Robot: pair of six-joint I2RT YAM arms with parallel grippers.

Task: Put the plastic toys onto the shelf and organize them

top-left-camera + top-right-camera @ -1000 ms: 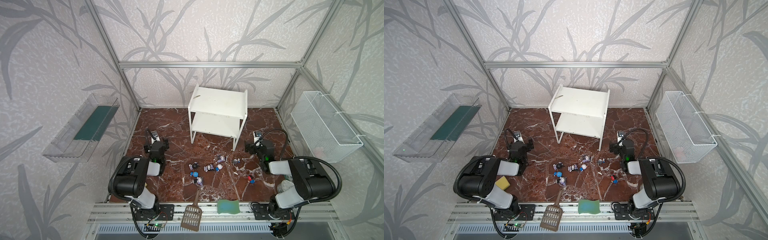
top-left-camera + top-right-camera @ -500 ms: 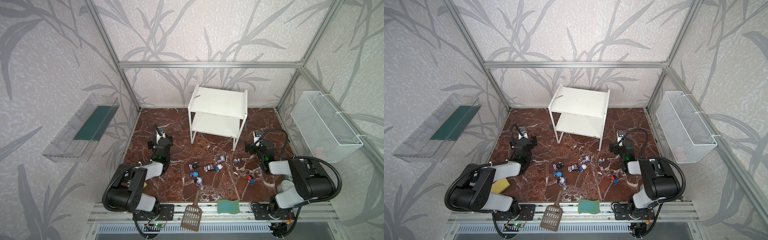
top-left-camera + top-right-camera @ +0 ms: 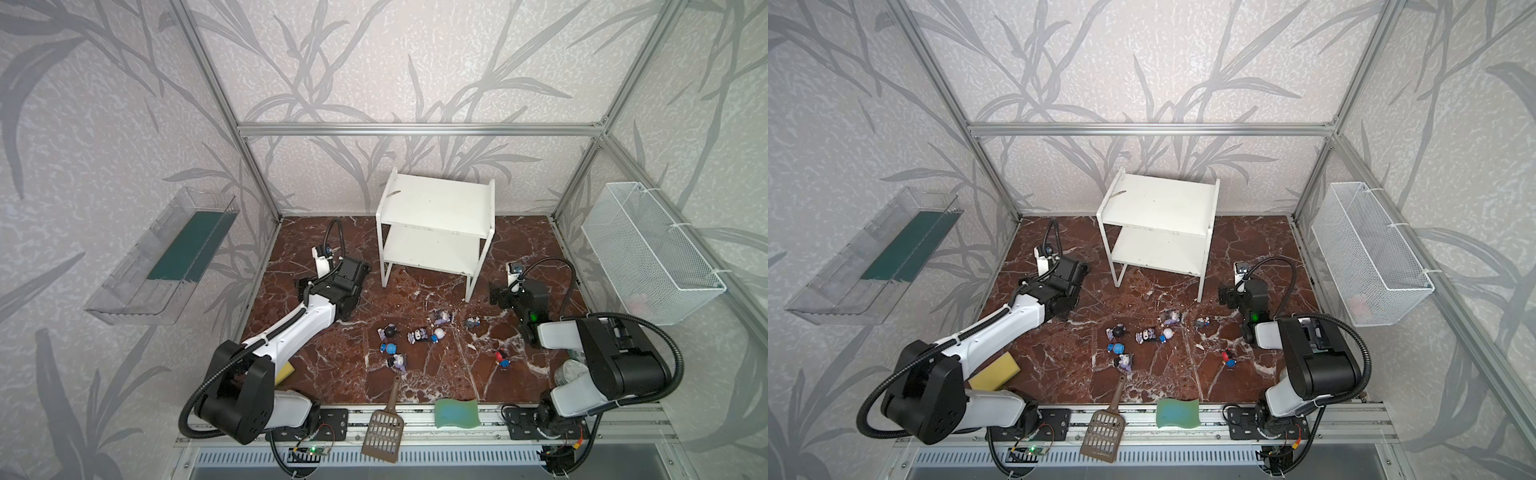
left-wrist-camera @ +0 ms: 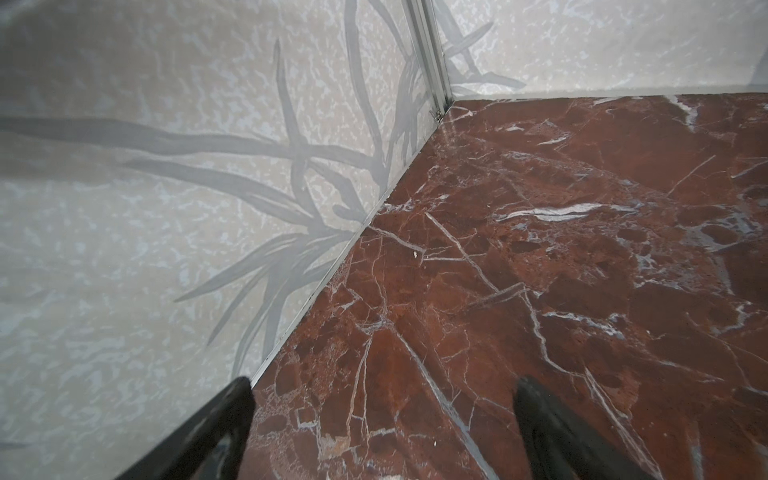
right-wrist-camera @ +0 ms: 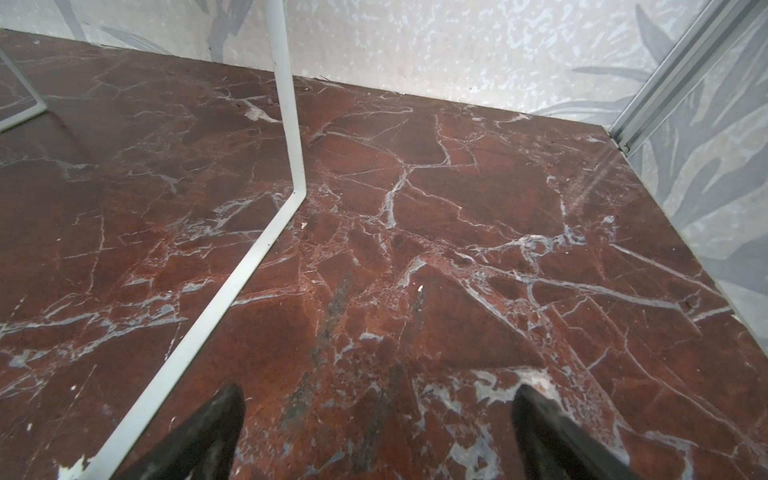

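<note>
The left claw [image 4: 382, 388] hangs spread wide over the red marble bench [image 3: 436, 382], facing the back-left corner [image 4: 440, 108]; the right claw [image 5: 376, 395], just as wide, hovers beside the front leg of the white shelf [image 3: 436, 199]. The plastic toys [image 3: 417, 336] lie scattered on the bench in front of the shelf, between the two arms.
</note>
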